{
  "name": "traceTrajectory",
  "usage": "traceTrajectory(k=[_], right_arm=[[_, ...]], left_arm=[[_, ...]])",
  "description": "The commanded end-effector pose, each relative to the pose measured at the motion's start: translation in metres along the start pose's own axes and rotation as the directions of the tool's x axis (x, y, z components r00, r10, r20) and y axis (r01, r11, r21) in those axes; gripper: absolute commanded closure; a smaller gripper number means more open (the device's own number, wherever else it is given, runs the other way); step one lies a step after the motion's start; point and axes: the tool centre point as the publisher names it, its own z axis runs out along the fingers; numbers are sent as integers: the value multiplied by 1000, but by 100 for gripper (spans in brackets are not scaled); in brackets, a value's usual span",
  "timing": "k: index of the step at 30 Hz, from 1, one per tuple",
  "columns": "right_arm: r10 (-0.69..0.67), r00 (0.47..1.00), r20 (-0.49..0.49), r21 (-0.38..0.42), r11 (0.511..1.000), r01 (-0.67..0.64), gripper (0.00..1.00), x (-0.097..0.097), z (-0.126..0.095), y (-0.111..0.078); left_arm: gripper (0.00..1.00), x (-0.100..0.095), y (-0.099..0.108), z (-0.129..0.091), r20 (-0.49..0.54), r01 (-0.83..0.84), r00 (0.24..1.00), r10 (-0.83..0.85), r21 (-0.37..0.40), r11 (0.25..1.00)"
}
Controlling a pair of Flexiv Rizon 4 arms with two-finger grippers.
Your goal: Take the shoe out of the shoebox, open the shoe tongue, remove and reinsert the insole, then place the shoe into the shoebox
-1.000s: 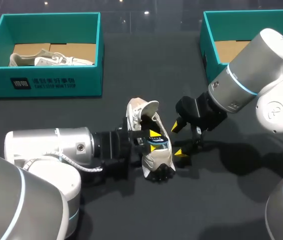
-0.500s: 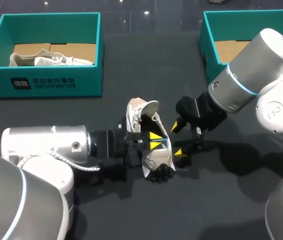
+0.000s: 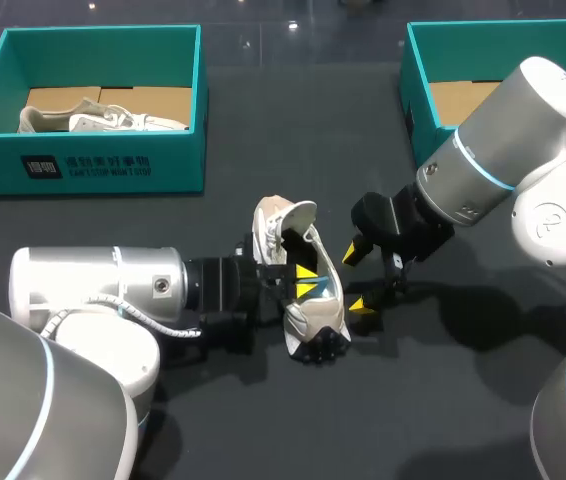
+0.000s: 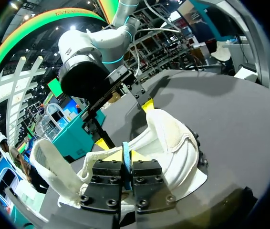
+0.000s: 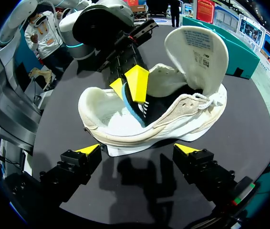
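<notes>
Shoe (image 3: 308,300) stood upright in the middle of the table (image 3: 443,400).
Between the left shoebox (image 3: 103,165) and the right shoebox (image 3: 418,90), it rested with tongue (image 5: 197,52) folded back; it looked light and floppy, best steadied by its firmer sole (image 5: 125,145). The right gripper (image 3: 354,278) stood wide open beside that sole, holding nothing. The left gripper (image 3: 308,282), inside the opening, was pinched on the thin, bendy blue insole (image 4: 126,160).
</notes>
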Motion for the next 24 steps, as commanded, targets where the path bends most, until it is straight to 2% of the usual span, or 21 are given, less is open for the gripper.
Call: traceTrajectory(k=[1, 7, 16, 24], right_arm=[[0, 1000, 1, 2, 1000, 0, 0, 0, 1, 0], [0, 1000, 1, 2, 1000, 0, 0, 0, 1, 0], [0, 1000, 1, 2, 1000, 0, 0, 0, 1, 0], [0, 1000, 1, 2, 1000, 0, 0, 0, 1, 0]], left_arm=[[100, 0, -7, -8, -18, 29, 999, -28, 35, 999], [72, -4, -24, -20, -48, 74, 996, -69, 88, 993], [59, -10, -38, -27, -111, 145, 985, -133, 105, 984], [59, -9, -44, -27, -175, 150, 976, -131, 104, 983]])
